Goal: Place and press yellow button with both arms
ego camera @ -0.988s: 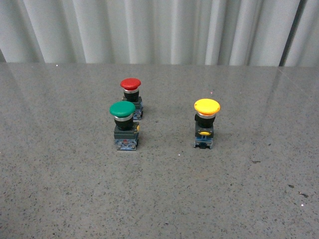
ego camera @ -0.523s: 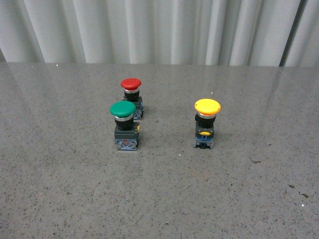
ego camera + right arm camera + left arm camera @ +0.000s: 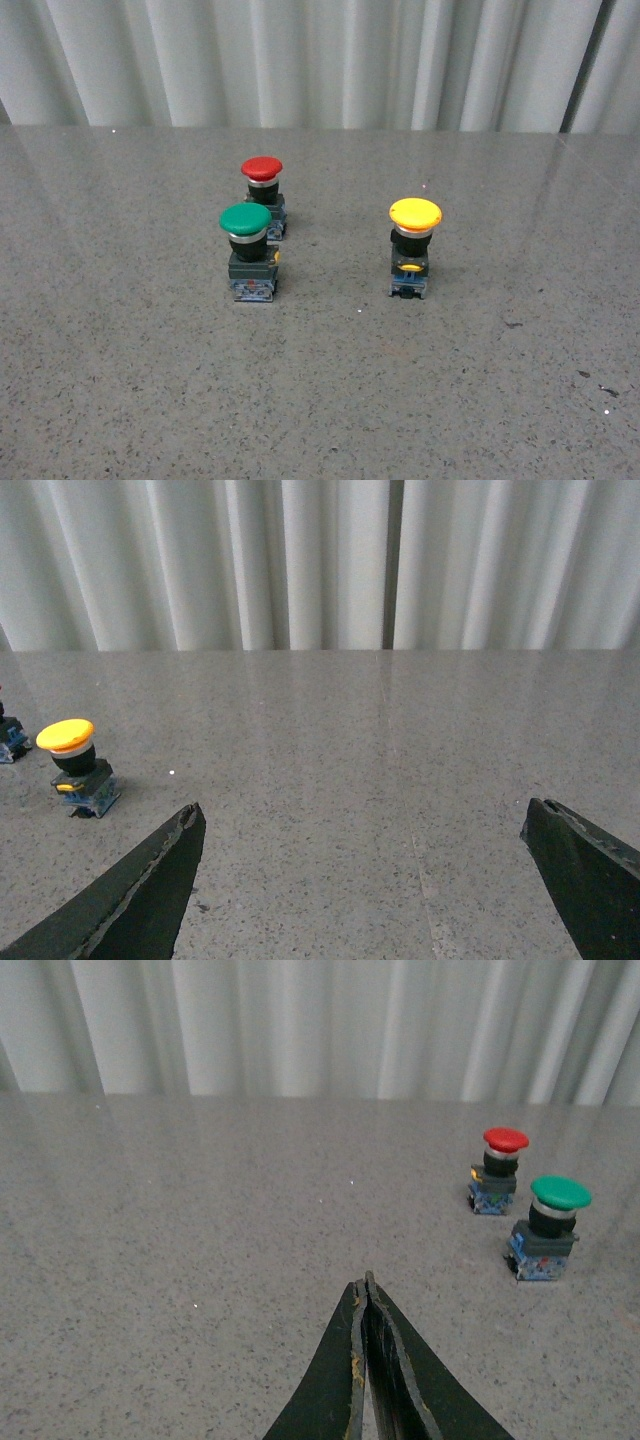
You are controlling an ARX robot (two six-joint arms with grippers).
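Now: yellow button (image 3: pixel 414 248) upright, right of centre in front view; left gripper (image 3: pixel 366 1295) pinched together, right gripper (image 3: pixel 362 810) spread wide.

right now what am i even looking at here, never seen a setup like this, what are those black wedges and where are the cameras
This is a robot with two arms, each ending in a gripper. The front view comes from a camera on its body, looking across a grey table toward a pale curtain; no arm shows there. Three push buttons stand on the table: a yellow button on the right, a green button on the left, and a red button just behind the green one. The other two pictures come from cameras on the wrists. The black wedges are gripper fingers: the left gripper is shut, the right gripper is wide open. Neither holds anything or touches a button.
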